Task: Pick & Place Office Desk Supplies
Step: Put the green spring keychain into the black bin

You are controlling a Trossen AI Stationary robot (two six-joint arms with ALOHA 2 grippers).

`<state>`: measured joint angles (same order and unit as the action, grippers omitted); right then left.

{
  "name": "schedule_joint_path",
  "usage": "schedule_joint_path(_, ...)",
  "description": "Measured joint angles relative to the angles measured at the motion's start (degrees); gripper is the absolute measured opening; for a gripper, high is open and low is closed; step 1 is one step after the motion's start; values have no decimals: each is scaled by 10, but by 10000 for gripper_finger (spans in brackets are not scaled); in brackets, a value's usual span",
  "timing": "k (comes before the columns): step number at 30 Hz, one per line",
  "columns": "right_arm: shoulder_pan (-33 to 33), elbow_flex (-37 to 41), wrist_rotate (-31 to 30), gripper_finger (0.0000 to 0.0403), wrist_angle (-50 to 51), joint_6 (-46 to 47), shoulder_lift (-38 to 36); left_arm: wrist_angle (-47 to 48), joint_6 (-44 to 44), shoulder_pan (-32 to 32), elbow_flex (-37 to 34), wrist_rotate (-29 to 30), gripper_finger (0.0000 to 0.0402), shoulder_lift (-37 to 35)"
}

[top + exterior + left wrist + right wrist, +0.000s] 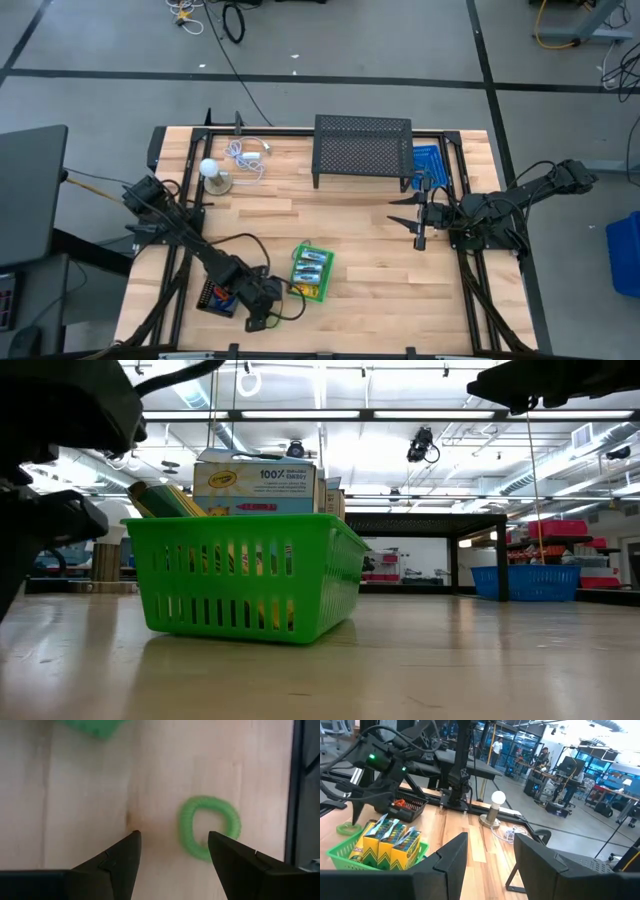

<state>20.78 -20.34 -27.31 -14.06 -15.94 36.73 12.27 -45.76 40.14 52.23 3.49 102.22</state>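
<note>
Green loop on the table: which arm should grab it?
Left. The left gripper is open right over the green loop, one finger already overlapping its edge. The right gripper hangs far across the table, near the black mesh stand.

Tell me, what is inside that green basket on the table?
The green basket holds yellow crayon boxes standing upright side by side; three tops show. Whatever lies beneath them on the basket floor is covered.
</note>
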Motion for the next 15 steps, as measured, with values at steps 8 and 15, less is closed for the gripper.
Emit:
schedule_joint_path(8,0,0,0,172,1,2,0,-11,7,0,22,0,237,22)
schedule_joint_path(15,0,0,0,172,3,1,0,-4,8,-5,33,-3,226,35)
